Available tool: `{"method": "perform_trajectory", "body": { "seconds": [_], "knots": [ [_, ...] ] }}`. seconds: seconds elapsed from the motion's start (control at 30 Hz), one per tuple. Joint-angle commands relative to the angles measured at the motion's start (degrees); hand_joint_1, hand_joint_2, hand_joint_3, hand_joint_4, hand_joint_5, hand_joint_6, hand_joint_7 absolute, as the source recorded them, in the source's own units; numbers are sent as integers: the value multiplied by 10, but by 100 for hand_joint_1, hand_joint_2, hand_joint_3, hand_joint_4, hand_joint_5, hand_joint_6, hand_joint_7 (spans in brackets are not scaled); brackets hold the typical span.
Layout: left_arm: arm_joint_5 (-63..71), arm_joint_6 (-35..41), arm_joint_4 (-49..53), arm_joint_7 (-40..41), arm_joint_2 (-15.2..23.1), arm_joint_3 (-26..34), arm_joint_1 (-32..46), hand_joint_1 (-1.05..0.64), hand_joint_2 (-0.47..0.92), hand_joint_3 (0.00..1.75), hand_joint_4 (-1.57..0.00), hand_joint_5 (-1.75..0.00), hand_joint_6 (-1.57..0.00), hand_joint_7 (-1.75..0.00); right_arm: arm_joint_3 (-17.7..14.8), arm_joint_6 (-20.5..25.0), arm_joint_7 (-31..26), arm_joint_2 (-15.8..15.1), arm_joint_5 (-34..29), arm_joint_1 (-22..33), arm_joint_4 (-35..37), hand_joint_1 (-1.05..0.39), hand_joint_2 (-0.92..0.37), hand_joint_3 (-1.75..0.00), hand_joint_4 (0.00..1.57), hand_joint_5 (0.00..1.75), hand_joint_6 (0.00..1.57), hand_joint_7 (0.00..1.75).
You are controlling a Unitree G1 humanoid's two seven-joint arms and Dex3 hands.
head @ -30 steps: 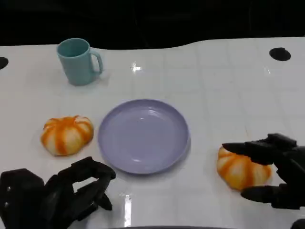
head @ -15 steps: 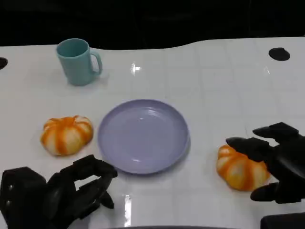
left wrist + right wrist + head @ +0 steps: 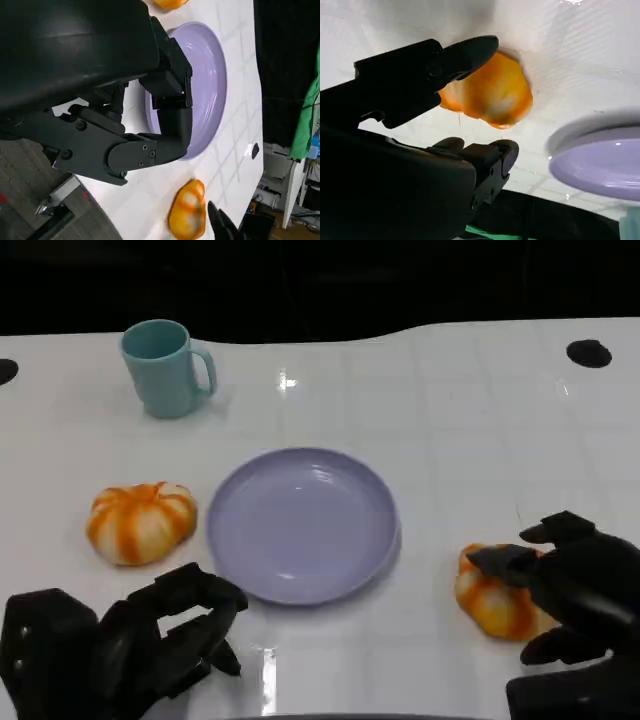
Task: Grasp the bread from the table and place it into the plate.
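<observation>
Across the white surface, largest item first: a lilac plate sat at centre, bare inside. A teal mug stood well behind it on the robot's left, handle toward the plate. Two orange-and-white striped bread pieces lay either side of the plate: the left bread just beside the plate's rim, the right bread a little apart from it.

Change noted: against the view of a second before, the right robot hand had moved in over the right bread, now covering its outer half. In the right wrist view one finger lay across the top of that bread and others curled near its far side. Whether they were actually pressing it, I could not tell. The bread rested on the surface, not lifted.

Judgement: the right hand was still open; lift and carry to the plate were not yet done.

Left robot hand stayed low near the plate's front edge, fingers curled in on nothing.

No brands, labels or legible writing on any item.
</observation>
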Motion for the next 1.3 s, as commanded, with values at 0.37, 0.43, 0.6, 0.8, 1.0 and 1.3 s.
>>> {"method": "perform_trajectory", "body": {
  "seconds": [0.37,0.43,0.6,0.8,1.0,1.3],
  "knots": [
    [2,2,-11,5,3,0,4,-41,78,64,-61,-175,-64,-129,57,18,-59,23,1,-84,154,-57,-86,0,25,34,46,2],
    [4,1,-13,7,3,-1,6,-42,77,65,-61,-175,-65,-130,60,11,-83,26,6,-91,174,-52,-86,0,43,28,59,3],
    [2,8,-19,8,3,-1,7,-42,76,67,-61,-175,-65,-129,39,-34,-164,51,70,-96,223,-27,-86,0,97,91,107,12],
    [2,5,-17,6,3,-1,6,-42,77,66,-62,-174,-67,-128,46,-81,-217,43,82,-111,263,-12,-88,-11,93,166,134,30],
    [3,7,-23,8,3,-3,8,-41,79,64,-62,-174,-68,-126,45,-113,-255,41,85,-119,282,-7,-37,-112,97,175,86,155],
    [5,1,-22,8,1,-4,9,-43,81,58,-64,-172,-71,-123,35,-157,-320,53,104,-130,305,-1,-25,-122,97,175,89,148]
  ]
}}
